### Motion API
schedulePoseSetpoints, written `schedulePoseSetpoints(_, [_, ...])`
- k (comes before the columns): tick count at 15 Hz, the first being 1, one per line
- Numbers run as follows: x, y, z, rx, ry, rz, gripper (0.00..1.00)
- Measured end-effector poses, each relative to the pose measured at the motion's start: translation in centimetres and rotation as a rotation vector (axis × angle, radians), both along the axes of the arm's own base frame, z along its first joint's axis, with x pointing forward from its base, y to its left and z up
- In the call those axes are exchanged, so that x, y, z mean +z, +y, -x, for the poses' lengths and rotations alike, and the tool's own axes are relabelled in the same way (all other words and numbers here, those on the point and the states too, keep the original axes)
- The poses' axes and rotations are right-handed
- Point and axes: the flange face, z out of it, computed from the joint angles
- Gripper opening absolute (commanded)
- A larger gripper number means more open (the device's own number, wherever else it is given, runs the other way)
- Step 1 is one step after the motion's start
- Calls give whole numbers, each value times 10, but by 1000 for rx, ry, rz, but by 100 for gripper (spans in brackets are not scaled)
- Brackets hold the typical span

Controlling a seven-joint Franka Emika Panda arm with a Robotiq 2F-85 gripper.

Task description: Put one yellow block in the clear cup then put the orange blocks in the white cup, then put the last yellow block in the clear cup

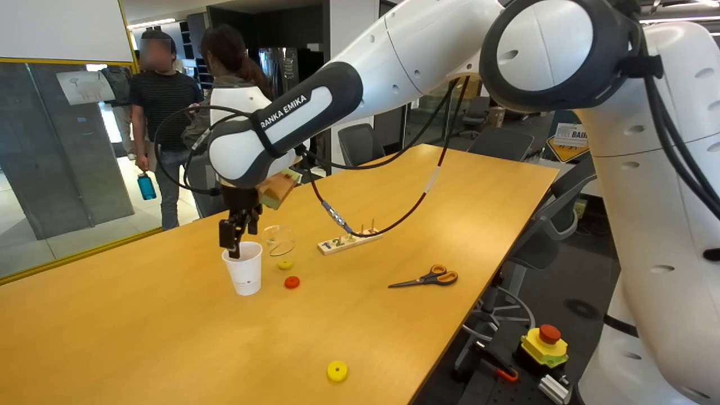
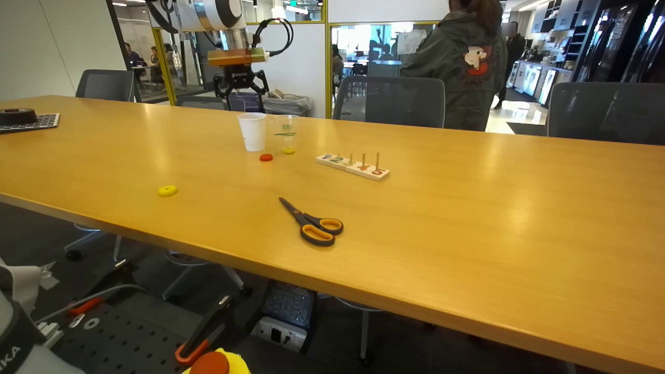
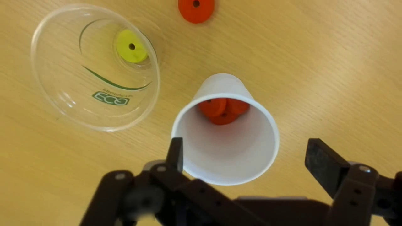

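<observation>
Spread wide, the gripper [image 3: 245,153] hangs over the white cup [image 1: 246,275], the clear cup [image 3: 110,98] just beside. Broad table [image 1: 140,326] stretches to a yellow block [image 1: 337,371] toward the robot-side edge [image 2: 311,285].

This looks like an office, with a long table [image 2: 467,218], mesh-backed chairs [image 2: 389,102] and a yellow-framed glass partition [image 1: 73,163].
</observation>
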Motion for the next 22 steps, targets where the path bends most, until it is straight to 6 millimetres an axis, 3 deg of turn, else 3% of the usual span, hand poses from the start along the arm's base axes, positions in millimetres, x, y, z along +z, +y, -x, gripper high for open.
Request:
schedulePoseSetpoints(6, [3,-23,27,103,36,39,100])
schedulePoseSetpoints(11, [-19,-46,47,111,98,58,100])
schedulePoseSetpoints(16, [-42,-62,53,-83,121,56,100])
schedulePoseSetpoints(22, [-79,-68,45,-297,107,34,100])
